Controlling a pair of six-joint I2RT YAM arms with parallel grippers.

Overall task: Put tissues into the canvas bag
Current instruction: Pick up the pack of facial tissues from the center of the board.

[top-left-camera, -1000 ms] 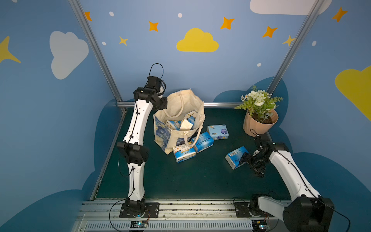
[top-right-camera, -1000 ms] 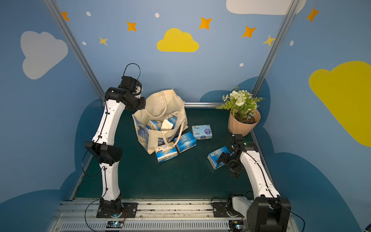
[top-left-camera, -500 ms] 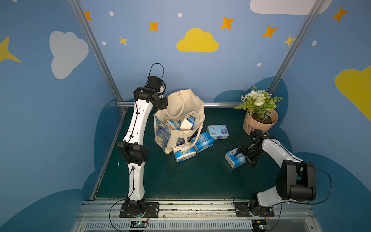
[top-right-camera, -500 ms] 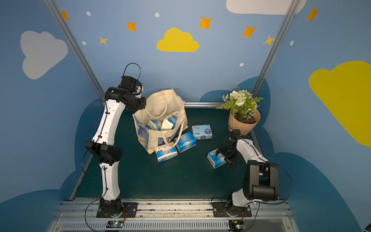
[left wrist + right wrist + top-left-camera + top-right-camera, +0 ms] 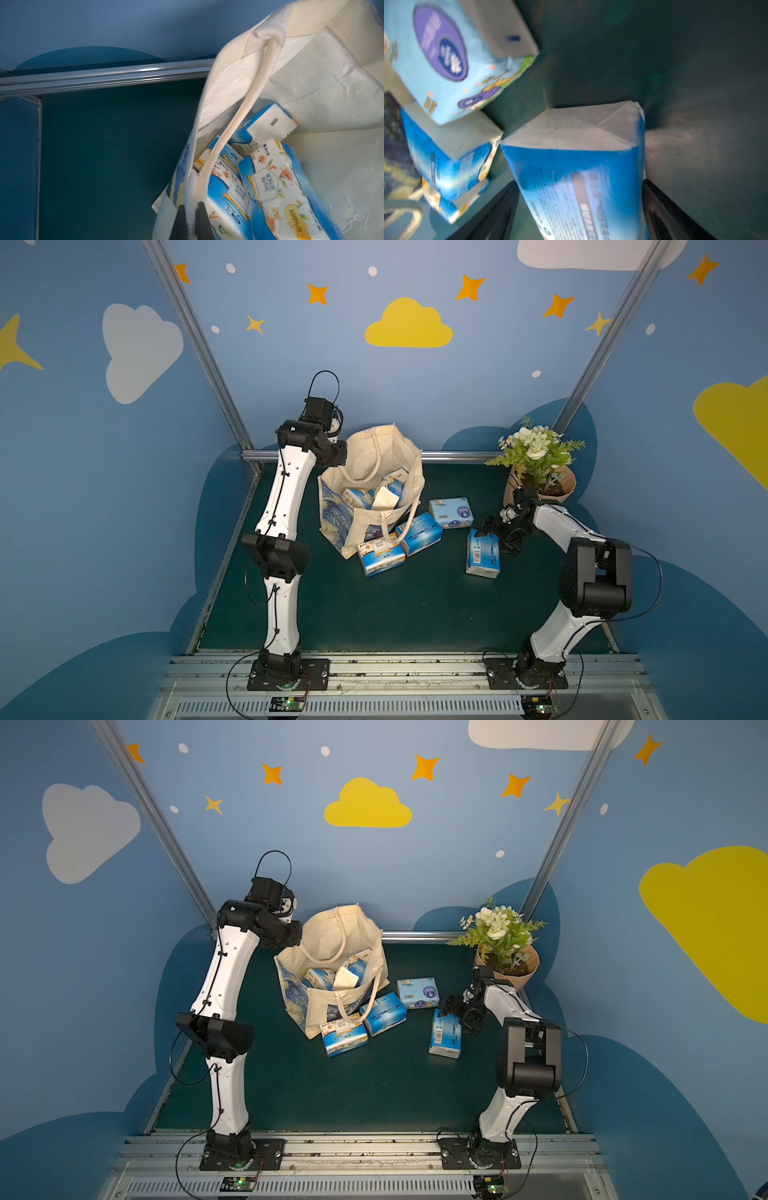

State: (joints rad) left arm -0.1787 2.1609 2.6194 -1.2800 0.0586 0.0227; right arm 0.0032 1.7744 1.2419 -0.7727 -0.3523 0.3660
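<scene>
The cream canvas bag (image 5: 374,456) stands open at the back left of the green mat, with several blue-and-white tissues packs (image 5: 276,187) inside it. My left gripper (image 5: 191,205) is shut on the bag's rim beside a handle, holding the mouth up. Three more packs lie in front of the bag: a paler one with a purple mark (image 5: 451,512), a blue one (image 5: 419,533) and one with orange prints (image 5: 380,558). A fourth pack (image 5: 482,558) sits further right. My right gripper (image 5: 492,537) is open and straddles its far end (image 5: 581,155); one finger shows a gap.
A beige faceted flowerpot (image 5: 561,489) with white flowers stands at the back right, just behind my right wrist. A metal rail (image 5: 453,455) runs along the mat's back edge. Blue walls close in the left, back and right sides.
My right arm folded its elbow up and brought the open gripper over the rightmost pack. That pack turned lengthwise toward the front. The left arm and bag have not moved.
</scene>
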